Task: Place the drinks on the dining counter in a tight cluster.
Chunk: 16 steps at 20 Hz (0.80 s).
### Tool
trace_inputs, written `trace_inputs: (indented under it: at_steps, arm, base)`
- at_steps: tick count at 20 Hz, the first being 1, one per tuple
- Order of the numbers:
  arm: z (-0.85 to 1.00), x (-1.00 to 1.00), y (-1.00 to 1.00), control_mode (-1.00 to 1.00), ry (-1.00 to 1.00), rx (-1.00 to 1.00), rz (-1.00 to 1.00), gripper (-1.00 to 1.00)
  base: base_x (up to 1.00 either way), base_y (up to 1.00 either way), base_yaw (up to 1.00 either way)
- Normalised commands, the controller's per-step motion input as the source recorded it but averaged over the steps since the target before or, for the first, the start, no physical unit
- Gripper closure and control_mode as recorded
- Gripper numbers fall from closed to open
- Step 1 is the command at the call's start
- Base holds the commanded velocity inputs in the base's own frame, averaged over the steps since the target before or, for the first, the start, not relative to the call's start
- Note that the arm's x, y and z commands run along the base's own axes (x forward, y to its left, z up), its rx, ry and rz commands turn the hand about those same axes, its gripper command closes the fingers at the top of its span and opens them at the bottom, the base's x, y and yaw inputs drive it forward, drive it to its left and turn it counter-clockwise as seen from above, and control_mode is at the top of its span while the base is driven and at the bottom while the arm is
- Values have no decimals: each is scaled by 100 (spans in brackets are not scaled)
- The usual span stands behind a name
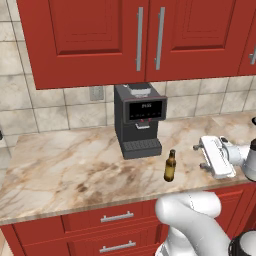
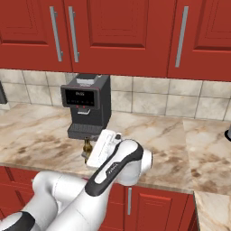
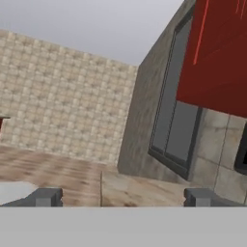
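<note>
White arm links fill the foreground of both base views, rising from below the counter's front edge and bending up toward the work surface. Going left to right in the left base view: the marbled wall counter [image 1: 65, 160] runs bare across its left half; a dark coffee machine [image 1: 139, 120] stands against the tiled back wall near the middle; just right of it and closer to the front edge stands the slim brown glass bottle [image 1: 170, 166], upright, its long axis vertical; further right, near the front edge, hangs the gripper [image 1: 198, 156], its white hand turned on its side so the fingers point leftward, roughly level with the bottle.

In the hand view both finger tips sit far apart at the lower corners with nothing between them, so the gripper is released and empty. That view looks along the counter toward a far tiled wall and a window, and I cannot make out the bottle in it.

From the right base view, the bottle [image 2: 87, 147] is partly hidden behind the hand [image 2: 101, 149], with just its neck and shoulder showing at the hand's left edge, in front of the coffee machine [image 2: 88, 106].

The relation that matters: the bottle lies to the gripper's left, near but apart, standing upright. My judgement is that a sideways approach leftward, fingers straddling the body, would suit.
</note>
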Motion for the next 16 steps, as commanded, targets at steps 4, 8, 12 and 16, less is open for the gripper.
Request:
trace_inputs:
  at_steps: [4,8,12,16]
  arm:
    - [-15,25,0,-100,0,18,0,-100]
    - [-1,5,0,-100,4,1,0,-100]
    - [0,1,0,-100,5,-2,0,-100]
    - [0,1,0,-100,5,-12,0,-100]
  base:
    - [0,0,0]
    - [0,0,0]
    - [0,0,0]
    - [0,0,0]
